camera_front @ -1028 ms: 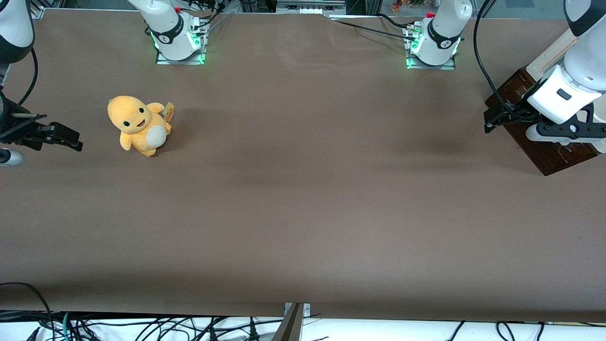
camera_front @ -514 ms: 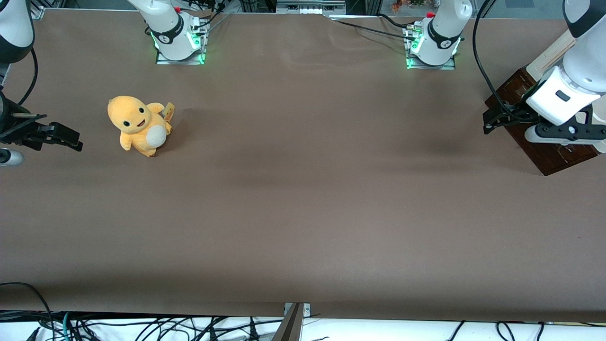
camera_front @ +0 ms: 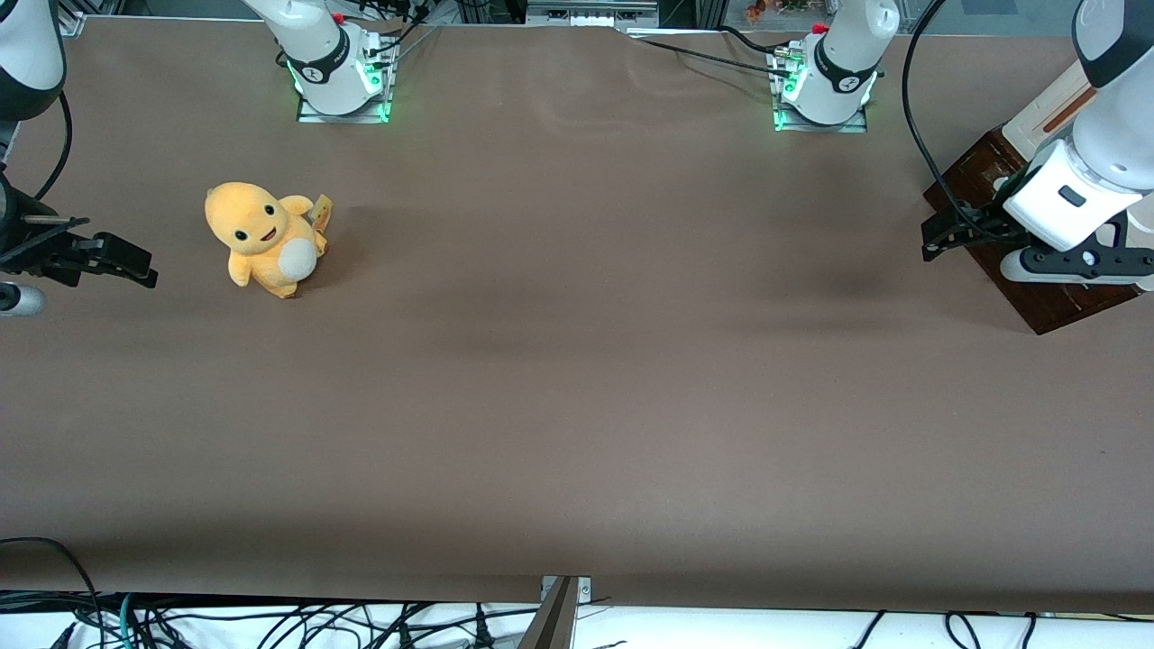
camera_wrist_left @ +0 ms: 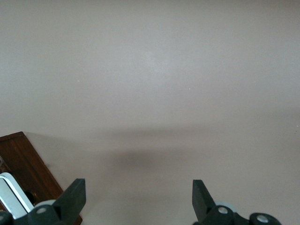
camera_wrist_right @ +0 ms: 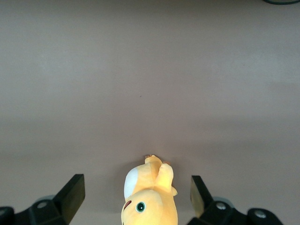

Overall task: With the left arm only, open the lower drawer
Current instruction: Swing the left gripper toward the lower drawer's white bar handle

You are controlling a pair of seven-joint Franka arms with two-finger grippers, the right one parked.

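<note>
counter (camera_front: 577, 379) – matt brown, paper-like sheet, smooth, faint creases near arm bases. cabinet (camera_front: 1046, 302) dark stained wood, slight sheen. left arm (camera_front: 1077, 194) glossy white plastic shell, hand (camera_wrist_left: 138, 202) over bare counter beside cabinet – matt black plastic, fingers spread apart. plush toy (camera_front: 264, 238) fuzzy orange cloth.

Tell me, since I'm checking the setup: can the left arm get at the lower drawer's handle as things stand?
Probably yes. The gripper is open and empty, hanging beside the cabinet, with only bare table around it. The handle itself isn't clearly visible, so the approach line is uncertain.
</note>
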